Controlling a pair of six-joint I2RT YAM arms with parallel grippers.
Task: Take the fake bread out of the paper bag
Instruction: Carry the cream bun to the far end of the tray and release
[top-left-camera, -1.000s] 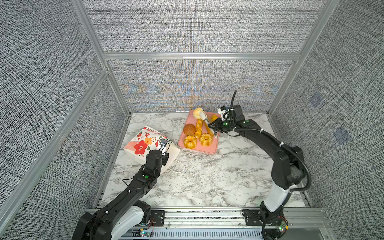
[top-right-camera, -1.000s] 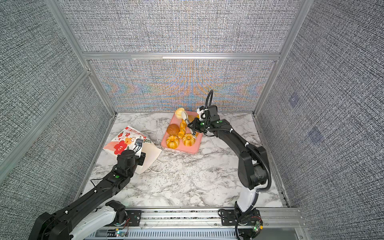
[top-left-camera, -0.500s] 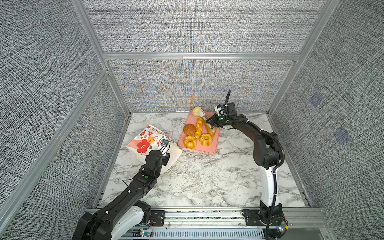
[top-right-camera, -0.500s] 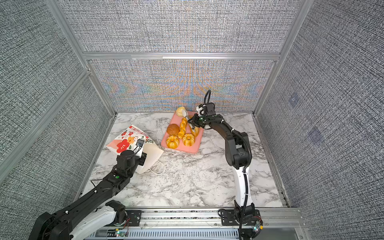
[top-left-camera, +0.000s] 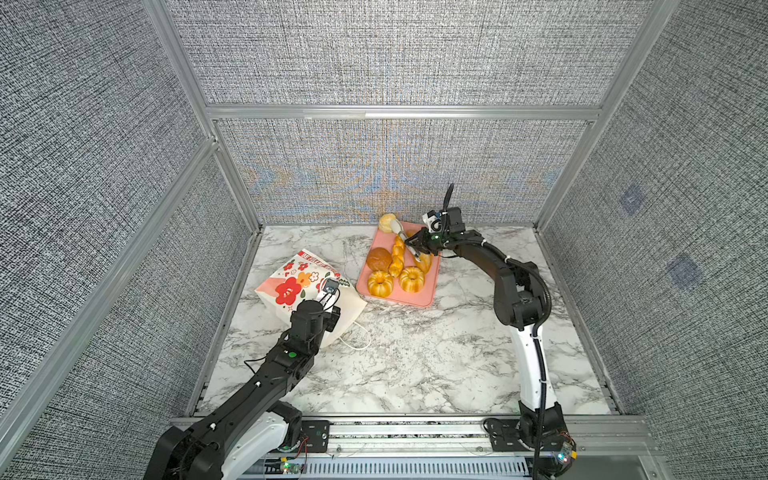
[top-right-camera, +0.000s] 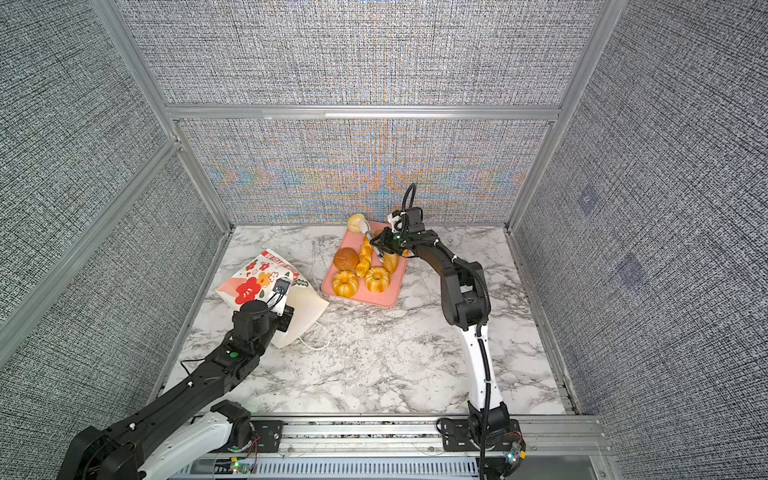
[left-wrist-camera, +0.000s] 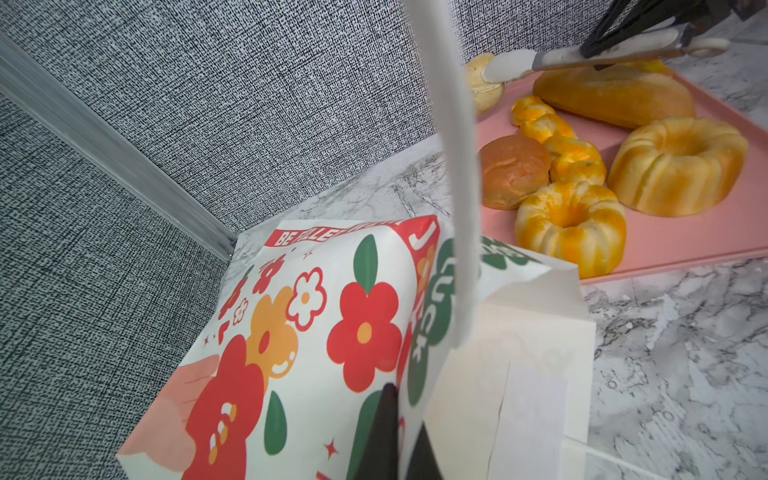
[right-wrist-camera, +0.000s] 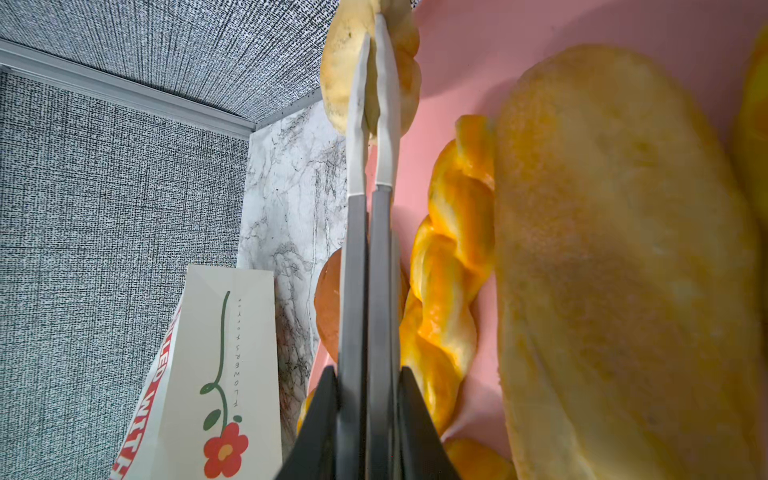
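Right wrist view: right gripper (right-wrist-camera: 368, 399) clamped on tongs (right-wrist-camera: 380, 249), tips at pale bun (right-wrist-camera: 338, 62).

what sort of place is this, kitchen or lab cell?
Most likely a lab robot cell: grey woven wall panels in an aluminium frame box in a marble-patterned tabletop, two black-and-white robot arms sit on a front rail, and glossy toy pastries lie on a flat pink tray.
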